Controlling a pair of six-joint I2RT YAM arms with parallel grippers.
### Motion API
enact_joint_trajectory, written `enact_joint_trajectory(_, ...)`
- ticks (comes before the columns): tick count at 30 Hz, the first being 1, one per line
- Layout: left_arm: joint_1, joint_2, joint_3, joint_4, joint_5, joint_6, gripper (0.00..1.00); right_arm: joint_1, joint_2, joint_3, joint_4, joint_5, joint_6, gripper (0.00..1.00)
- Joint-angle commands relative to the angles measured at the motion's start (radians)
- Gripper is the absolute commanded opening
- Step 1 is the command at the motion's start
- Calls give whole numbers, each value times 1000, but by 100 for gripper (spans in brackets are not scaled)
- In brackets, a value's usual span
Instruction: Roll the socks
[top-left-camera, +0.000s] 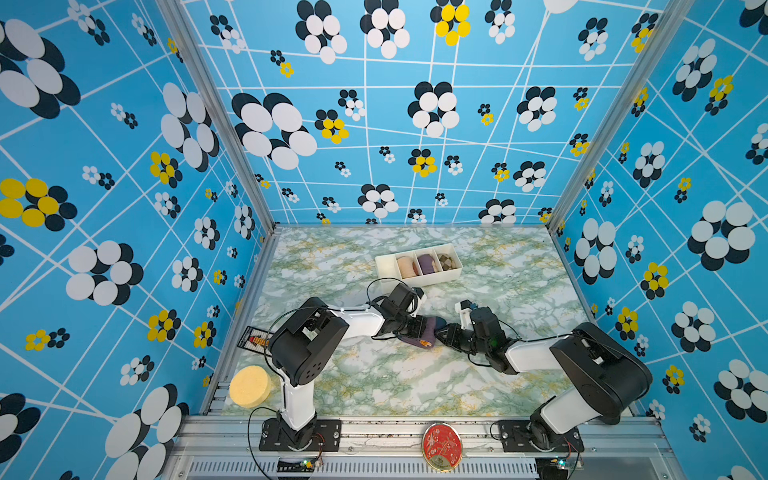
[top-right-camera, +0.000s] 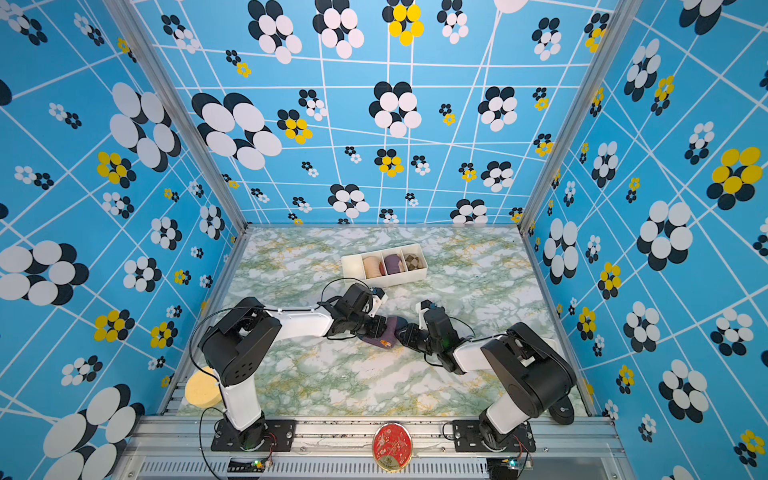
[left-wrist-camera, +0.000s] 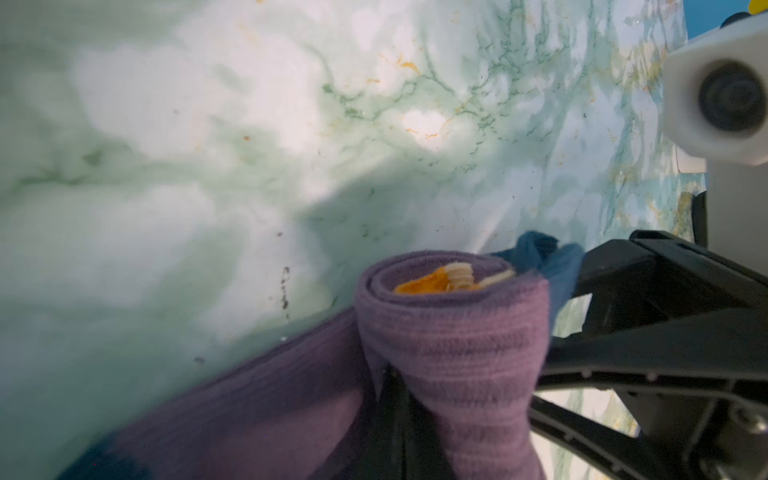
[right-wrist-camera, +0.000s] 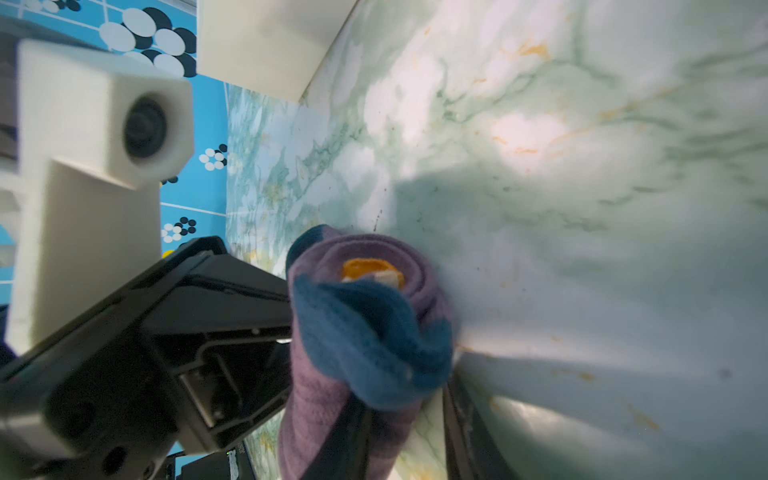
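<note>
- Socks (top-left-camera: 426, 334), top views: short purple bundle low over the marble-print table (top-left-camera: 374, 374), directly between the two sets of jaws, which face each other tip to tip. Left gripper (top-left-camera: 413, 327) is buried in one flank, right gripper (top-left-camera: 444, 332) sits against the opposite flank. Neither arm is nearer; both are at contact.
- Left wrist view: ribbed knit wound into a tight spiral, with the orange cuff (left-wrist-camera: 432, 284) at its core. The roll sits over the left fingers, and a dark finger enters it from below. Left jaws are clenched, gripping inside the roll. Long axis appears to run along these fingers, spiral end facing away from the finger roots. A loose purple length (left-wrist-camera: 249, 407) trails off to one side of the jaws, flat and slack, not yet wound in.
- Right wrist view: the same spiral end shows beyond the fingertips. The teal toe (right-wrist-camera: 374, 336) is bunched across the tips, soft and crumpled. Right jaws stand apart, with table showing between them lower down. Cannot tell whether they pinch the toe or have let go.
- Judgement: the next move turns on the roll axis lying in line with the left fingers. The left arm carries the roll, and the right works the free teal end around it. Knit is stretchy and limp, and likely to spring loose if released untucked.
</note>
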Motion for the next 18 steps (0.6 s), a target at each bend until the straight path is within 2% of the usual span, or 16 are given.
enact_joint_trajectory(1, -22, 68, -60, -163, -20, -9, 0, 12, 70, -8, 250, -133, 76, 33)
enact_joint_trajectory(6, -21, 63, -59, -166, -18, -10, 0, 13, 155, -16, 376, -149, 118, 34)
enact_joint_trajectory(10, -22, 66, -56, -163, -13, -12, 0, 13, 156, -19, 375, -142, 110, 32)
enact_joint_trajectory(13, -24, 71, -52, -149, 1, -20, 0, 15, 144, -10, 337, -134, 89, 21)
enact_joint_trajectory(16, -27, 77, -44, -142, 10, -26, 0, 24, 132, -4, 316, -117, 74, 2)
enact_joint_trajectory(18, -29, 80, -38, -145, 12, -26, 0, 30, 111, -5, 293, -91, 58, 0)
